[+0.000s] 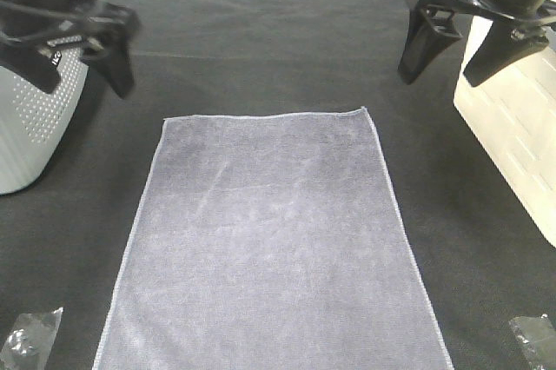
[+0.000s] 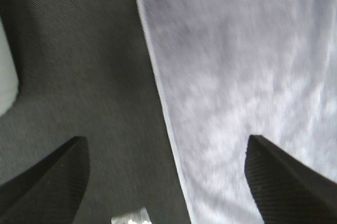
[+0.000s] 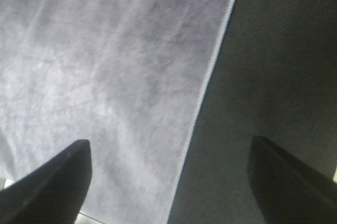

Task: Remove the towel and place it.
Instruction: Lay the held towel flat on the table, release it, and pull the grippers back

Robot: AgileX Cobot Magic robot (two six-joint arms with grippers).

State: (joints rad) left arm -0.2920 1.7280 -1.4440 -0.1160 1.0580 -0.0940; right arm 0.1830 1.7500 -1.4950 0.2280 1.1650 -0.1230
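Note:
The greyish-lavender towel (image 1: 269, 240) lies flat and spread out on the black table cloth, its far hem across the middle and its near end running off the bottom edge. My left gripper (image 1: 82, 70) hangs open and empty above the cloth, beyond the towel's far left corner. My right gripper (image 1: 449, 59) hangs open and empty beyond the far right corner. The left wrist view shows the towel's left hem (image 2: 163, 108) between the open fingers (image 2: 284, 182). The right wrist view shows the towel (image 3: 105, 77) and its right hem between the open fingers (image 3: 52, 187).
A white perforated basket (image 1: 35, 140) stands at the left edge under the left arm. A cream slatted container (image 1: 521, 140) stands at the right edge. Crumpled clear plastic lies at the near left corner (image 1: 30, 340) and near right corner (image 1: 537, 340).

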